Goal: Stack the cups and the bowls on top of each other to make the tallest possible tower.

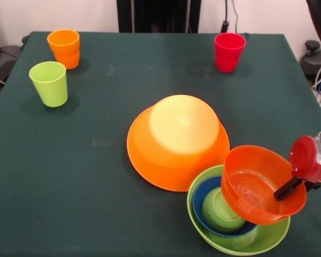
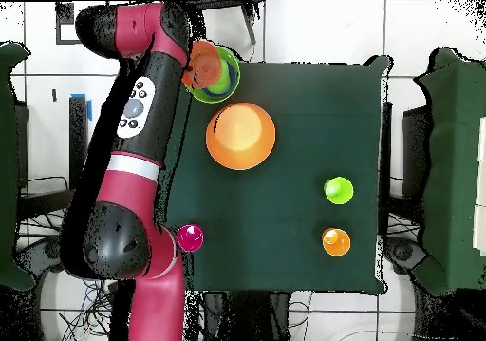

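Observation:
A very large orange bowl (image 1: pixel 177 142) lies upside down mid-table; it also shows in the overhead view (image 2: pixel 241 136). Beside it, a light green bowl (image 1: pixel 267 238) holds a small blue bowl (image 1: pixel 203 199) with a green cup (image 1: pixel 218 211) inside. My gripper (image 1: pixel 289 187) comes in from the right edge and is shut on the rim of a small red-orange bowl (image 1: pixel 257 184). It holds that bowl tilted over the green bowl's right side. An orange cup (image 1: pixel 63 48), a lime green cup (image 1: pixel 49 83) and a red-pink cup (image 1: pixel 229 51) stand apart at the far side.
The table has a dark green cloth (image 1: pixel 96 160). In the overhead view the red and black arm (image 2: pixel 142 100) runs along the table's left edge, and the red-pink cup (image 2: pixel 190 236) stands close to its base.

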You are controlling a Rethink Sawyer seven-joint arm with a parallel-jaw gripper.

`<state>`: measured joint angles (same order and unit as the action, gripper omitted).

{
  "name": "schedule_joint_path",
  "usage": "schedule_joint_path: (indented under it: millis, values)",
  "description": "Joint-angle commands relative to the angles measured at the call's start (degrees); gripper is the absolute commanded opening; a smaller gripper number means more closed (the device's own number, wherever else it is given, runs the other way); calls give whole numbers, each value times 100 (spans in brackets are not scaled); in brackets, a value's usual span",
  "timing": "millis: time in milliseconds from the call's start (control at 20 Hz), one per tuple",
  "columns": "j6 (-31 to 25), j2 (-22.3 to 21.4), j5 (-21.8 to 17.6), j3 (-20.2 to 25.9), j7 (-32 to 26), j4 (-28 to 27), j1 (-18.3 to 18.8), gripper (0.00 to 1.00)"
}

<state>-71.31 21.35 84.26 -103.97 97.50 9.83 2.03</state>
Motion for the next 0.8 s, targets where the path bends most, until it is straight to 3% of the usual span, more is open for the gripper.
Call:
schedule_joint_path:
  millis: [50, 300, 400, 800]
  values:
    - [-575, 375, -237, 157, 549, -195, 137, 0]
    - [-782, 311, -346, -76, 324, -257, 289, 0]
    - [-970, 300, -515, 43, 244, -179, 255, 0]
    - [-1751, 280, -523, 25, 88, -261, 446, 0]
